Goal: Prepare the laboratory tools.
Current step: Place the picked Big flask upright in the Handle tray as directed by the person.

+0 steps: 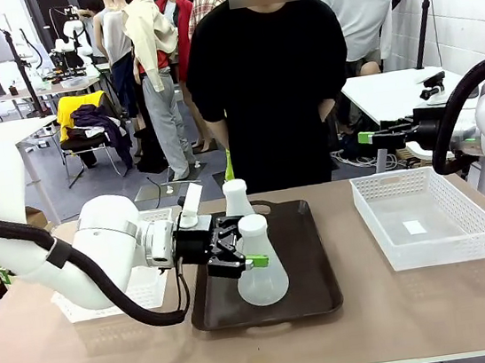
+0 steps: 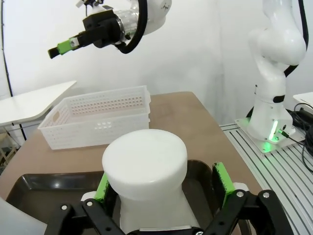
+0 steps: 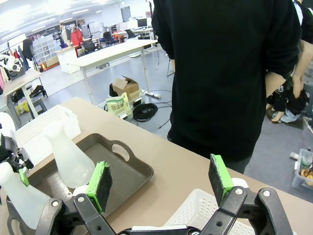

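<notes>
Two frosted-white conical flasks stand upright on the dark brown tray point(image 1: 314, 284). The near flask point(image 1: 261, 273) has its neck between the fingers of my left gripper point(image 1: 250, 254), which comes in level from the left. In the left wrist view the flask's round top point(image 2: 144, 159) sits between the green pads point(image 2: 222, 180) of my left gripper point(image 2: 161, 183), open, with a gap at the right pad. The far flask point(image 1: 237, 198) stands free behind it. My right gripper point(image 1: 367, 138) hangs open and empty above the table's right side, also seen as the right gripper point(image 3: 159, 178) with wide-spread pads.
A white mesh basket point(image 1: 426, 215) sits at the table's right, another basket point(image 1: 141, 293) at the left behind my left arm. A person point(image 1: 269, 79) in black stands at the far edge with hands behind the back. The tray's handle end point(image 3: 120, 149) faces the person.
</notes>
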You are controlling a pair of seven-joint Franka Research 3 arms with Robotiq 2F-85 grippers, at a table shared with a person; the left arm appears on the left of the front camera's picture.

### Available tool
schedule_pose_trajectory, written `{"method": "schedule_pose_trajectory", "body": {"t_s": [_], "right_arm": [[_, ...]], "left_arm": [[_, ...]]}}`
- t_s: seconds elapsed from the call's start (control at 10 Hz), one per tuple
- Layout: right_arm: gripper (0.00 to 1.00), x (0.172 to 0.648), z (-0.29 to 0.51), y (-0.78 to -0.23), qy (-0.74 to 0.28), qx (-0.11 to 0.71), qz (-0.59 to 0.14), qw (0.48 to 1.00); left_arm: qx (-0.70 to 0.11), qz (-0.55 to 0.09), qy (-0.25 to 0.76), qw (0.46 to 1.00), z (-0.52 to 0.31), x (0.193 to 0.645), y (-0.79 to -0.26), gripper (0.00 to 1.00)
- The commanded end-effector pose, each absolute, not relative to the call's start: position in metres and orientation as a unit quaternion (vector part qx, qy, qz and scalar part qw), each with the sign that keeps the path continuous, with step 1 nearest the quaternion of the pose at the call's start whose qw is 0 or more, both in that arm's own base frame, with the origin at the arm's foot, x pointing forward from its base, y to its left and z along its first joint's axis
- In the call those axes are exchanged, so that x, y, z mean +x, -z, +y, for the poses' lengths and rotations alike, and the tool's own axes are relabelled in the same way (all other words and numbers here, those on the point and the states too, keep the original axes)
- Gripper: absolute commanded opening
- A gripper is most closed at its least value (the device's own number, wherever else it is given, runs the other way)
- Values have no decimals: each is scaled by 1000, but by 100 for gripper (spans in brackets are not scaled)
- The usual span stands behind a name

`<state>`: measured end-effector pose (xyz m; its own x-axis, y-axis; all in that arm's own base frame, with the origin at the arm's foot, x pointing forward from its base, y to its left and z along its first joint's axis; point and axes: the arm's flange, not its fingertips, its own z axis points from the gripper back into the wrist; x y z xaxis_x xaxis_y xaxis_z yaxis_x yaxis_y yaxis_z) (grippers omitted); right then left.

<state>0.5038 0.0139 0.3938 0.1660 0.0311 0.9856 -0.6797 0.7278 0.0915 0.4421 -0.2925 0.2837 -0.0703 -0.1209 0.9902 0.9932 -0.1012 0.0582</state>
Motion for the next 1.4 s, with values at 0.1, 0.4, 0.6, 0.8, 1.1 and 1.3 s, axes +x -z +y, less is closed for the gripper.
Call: {"method": "schedule_pose_trajectory", "body": {"t_s": [0.1,0.4,0.6,0.8,1.1,1.3], "right_arm": [[100,504,14,-394,-254,270,-593,715],[100,504,14,-394,-254,270,-593,715],[100,504,14,-394,-254,270,-593,715],[100,504,14,-394,-254,270,-593,715],[100,504,14,-394,-254,270,-593,715],[100,504,14,-394,-254,270,-593,715]], "left_arm": [[-470,-470,568,486,-293,442,-284,100],[-470,-470,568,486,-293,442,-284,100],[-470,-470,568,486,-293,442,-284,100],[-470,-470,568,486,-293,442,-284,100],[-470,-470,568,486,-293,442,-284,100],[-470,-470,568,486,-293,442,-284,100]]}}
